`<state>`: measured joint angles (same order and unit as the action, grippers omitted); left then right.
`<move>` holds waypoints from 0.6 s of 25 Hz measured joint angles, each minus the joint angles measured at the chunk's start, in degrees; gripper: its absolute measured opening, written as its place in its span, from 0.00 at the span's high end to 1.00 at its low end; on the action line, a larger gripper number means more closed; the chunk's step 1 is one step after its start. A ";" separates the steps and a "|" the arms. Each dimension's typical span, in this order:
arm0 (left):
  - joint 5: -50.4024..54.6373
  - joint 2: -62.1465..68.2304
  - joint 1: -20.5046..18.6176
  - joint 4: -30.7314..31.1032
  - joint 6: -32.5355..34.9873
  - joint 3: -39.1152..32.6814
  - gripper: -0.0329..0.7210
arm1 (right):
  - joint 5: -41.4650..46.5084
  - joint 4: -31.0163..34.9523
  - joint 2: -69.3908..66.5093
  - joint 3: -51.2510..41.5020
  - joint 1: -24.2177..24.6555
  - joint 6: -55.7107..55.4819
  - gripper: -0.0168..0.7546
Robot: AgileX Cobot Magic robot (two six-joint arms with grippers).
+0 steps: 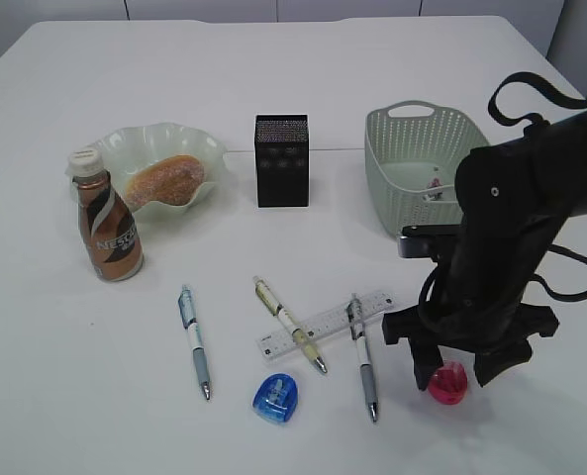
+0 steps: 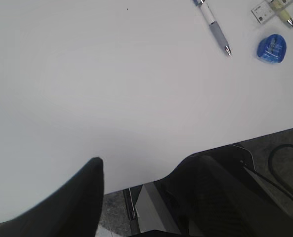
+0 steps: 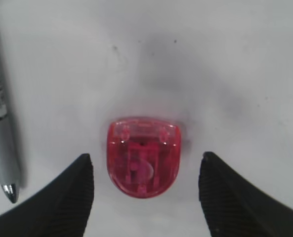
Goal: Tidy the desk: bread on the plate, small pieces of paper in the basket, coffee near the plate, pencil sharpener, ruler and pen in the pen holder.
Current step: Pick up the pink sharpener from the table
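A red pencil sharpener lies on the desk between the fingers of my open right gripper, with a gap on each side; it is the red pencil sharpener under the right gripper. A blue sharpener, the ruler and three pens lie at the front middle. Two pens lie across the ruler. The bread is on the plate, the coffee beside it. Paper bits lie in the basket. My left gripper is open and empty.
The black pen holder stands between plate and basket. A pen tip lies just left of my right gripper's left finger. My left gripper hangs over the desk's front edge, with the blue sharpener far off to its upper right.
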<state>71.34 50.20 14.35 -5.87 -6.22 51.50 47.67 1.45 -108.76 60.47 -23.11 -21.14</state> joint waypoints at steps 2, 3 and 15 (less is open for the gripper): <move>0.00 0.00 0.00 0.00 0.00 0.00 0.38 | -0.66 0.37 -0.04 0.00 0.00 0.21 0.31; 0.00 0.00 0.00 0.00 0.00 0.00 0.38 | -0.82 0.50 -0.04 0.00 0.00 0.33 0.31; 0.00 0.00 0.00 0.00 0.00 0.00 0.38 | -2.38 0.71 -0.92 0.00 0.00 0.54 0.31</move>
<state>71.34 50.20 14.35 -5.87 -6.22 51.50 45.28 2.16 -109.69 60.47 -23.11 -20.59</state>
